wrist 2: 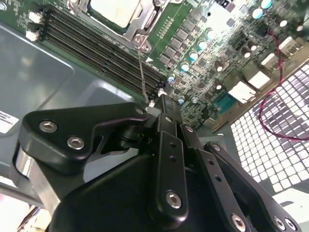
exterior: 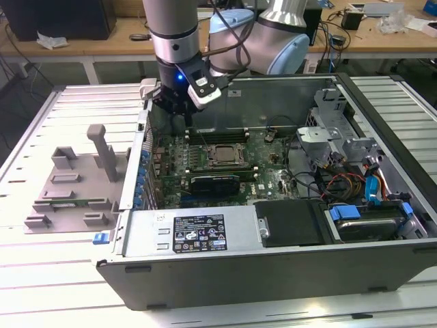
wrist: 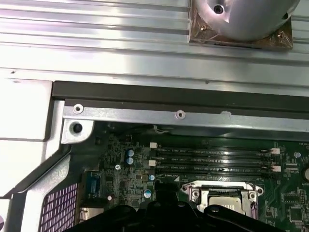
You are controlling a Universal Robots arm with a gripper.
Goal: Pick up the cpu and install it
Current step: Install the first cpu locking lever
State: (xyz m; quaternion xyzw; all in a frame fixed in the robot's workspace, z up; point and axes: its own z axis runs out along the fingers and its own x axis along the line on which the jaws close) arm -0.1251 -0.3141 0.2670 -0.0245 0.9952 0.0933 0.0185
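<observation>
**Exterior view, read from its left to its right.** A grey plastic tray (exterior: 80,190) lies on the slatted metal table (exterior: 41,287), just beside the open computer case (exterior: 273,270). The arm's gripper (exterior: 179,115) hangs inside the case at the corner nearest the tray, above the motherboard (exterior: 266,160).

The cpu (exterior: 224,154) is not in the gripper. It sits in the socket frame near the middle of the board, at about 4 o'clock from the gripper and near it, but apart. The memory slots (exterior: 217,134) run between the two. A black graphics card (exterior: 215,183) lies at 6 o'clock from the cpu. The power supply (exterior: 194,234) lies beyond the card, and the drive bays (exterior: 355,205) are on the exterior view's right.

**Orientation.** The cpu (wrist 2: 115,9) lies flat with its dull metal top upward. Being square, it has no long axis, and its edges run parallel to the memory slots. It appears already seated in the socket (wrist: 223,202).

**Jaws.** In the second wrist view the jaws appear clenched, with their tips drawn together at the gripper (wrist 2: 161,102). The free end of a thin wire socket lever (wrist 2: 143,72) rises to those tips. Whether the lever is pinched cannot be told.
</observation>
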